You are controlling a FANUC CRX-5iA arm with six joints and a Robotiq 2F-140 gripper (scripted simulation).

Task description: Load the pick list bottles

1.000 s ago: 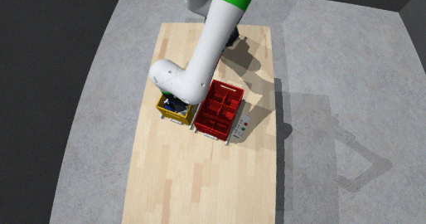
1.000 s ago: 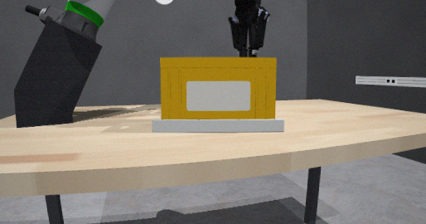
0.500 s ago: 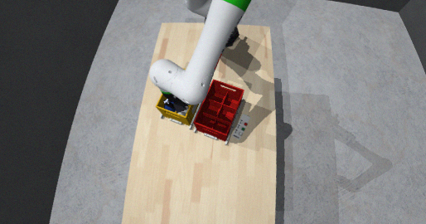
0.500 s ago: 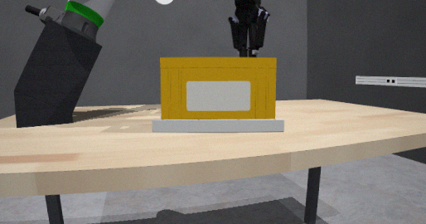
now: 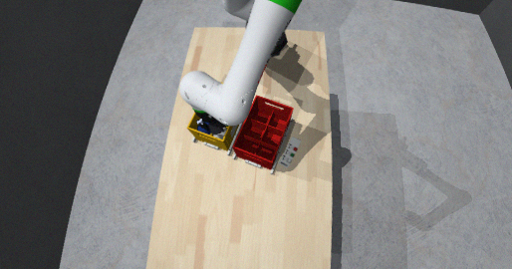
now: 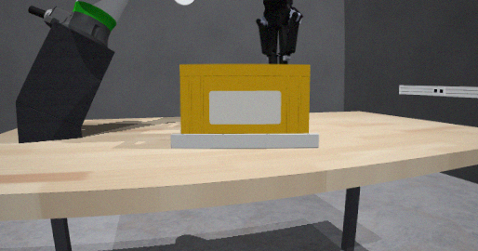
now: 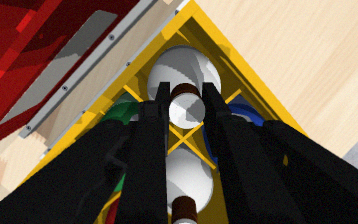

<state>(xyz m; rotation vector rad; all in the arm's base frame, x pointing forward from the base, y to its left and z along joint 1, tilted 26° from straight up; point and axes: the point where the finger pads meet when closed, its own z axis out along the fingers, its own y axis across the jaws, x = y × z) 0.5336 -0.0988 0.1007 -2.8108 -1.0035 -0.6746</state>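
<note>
The yellow crate (image 7: 200, 125) holds several bottles in divided cells; it also shows in the overhead view (image 5: 211, 132) and the side view (image 6: 245, 99). My gripper (image 7: 185, 98) (image 6: 279, 58) reaches down to the crate's rim and is shut on the capped neck of a white-label bottle (image 7: 184, 75) standing in the corner cell. A second white-label bottle (image 7: 187, 175) stands in the cell behind it. A green-label bottle (image 7: 122, 112) is on one side and a blue-label bottle (image 7: 245, 112) on the other. The empty red crate (image 5: 263, 132) stands beside the yellow one. The pick list (image 5: 290, 152) lies by the red crate; its lines are too small to read.
My arm covers most of the yellow crate in the overhead view. The red crate's near wall and a grey base rail (image 7: 70, 65) lie close to the yellow crate. The arm's dark base block (image 6: 60, 88) stands at the table's far end.
</note>
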